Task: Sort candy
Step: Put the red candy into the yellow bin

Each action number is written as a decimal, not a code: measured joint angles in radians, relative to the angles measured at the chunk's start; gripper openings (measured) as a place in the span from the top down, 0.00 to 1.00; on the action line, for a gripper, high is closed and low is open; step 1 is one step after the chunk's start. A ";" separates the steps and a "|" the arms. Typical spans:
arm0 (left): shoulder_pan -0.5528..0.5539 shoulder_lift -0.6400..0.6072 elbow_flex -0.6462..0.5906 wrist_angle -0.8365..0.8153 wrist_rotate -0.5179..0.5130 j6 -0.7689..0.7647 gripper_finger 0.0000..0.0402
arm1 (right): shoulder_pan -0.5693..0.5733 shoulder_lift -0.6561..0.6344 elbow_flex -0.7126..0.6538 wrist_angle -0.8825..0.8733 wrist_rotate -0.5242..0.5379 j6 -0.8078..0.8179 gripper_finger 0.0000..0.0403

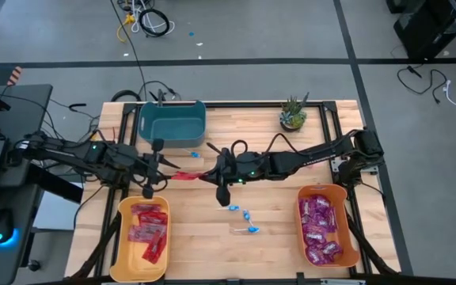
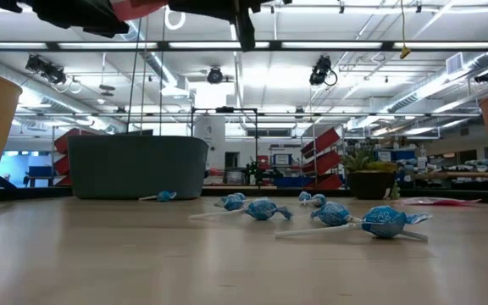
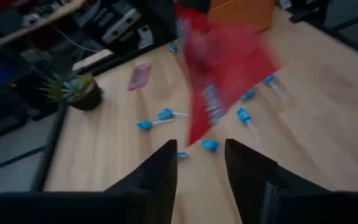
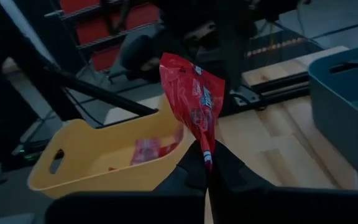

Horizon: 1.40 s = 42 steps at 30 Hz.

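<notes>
High view, centre of the frame: a flat red packet (image 1: 184, 175) hangs in the air between the two arms, above the wooden surface (image 1: 267, 142). The right wrist view shows it pinched by one edge in the right tool (image 4: 209, 169), whose fingers are closed on it. The left tool (image 3: 201, 167) faces the packet with its fingers apart and nothing gripped. The packet's lower corner sits just off the fingertips, and I cannot tell whether they touch.

This reads as a handover in mid-air. The yellow bin (image 1: 122, 237) at the lower left already holds red packets (image 1: 149, 229), so that is probably where this one goes.

For the next move, the left tool would have to close on the packet's free end before the right tool lets go. It would then carry the packet down-left over the yellow bin. A limp packet may swing or slip.

Blue lollipops (image 1: 248, 215) lie loose just below centre, unsorted. Purple packets (image 1: 321, 229) fill the orange bin (image 1: 301, 207) at lower right. The teal bin (image 1: 172, 119) stands at upper left.
</notes>
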 joint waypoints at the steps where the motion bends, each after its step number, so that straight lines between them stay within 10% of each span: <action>1: 0.000 0.000 0.000 0.002 0.002 -0.007 0.65 | 0.000 0.000 0.000 -0.005 0.005 0.000 1.00; 28: 0.000 0.058 0.001 0.187 -0.020 -0.009 0.66 | 0.000 0.000 0.000 0.022 0.037 -0.003 1.00; 42: 0.000 0.058 0.001 0.184 -0.043 0.022 0.99 | 0.000 0.000 0.000 -0.009 0.027 -0.055 0.87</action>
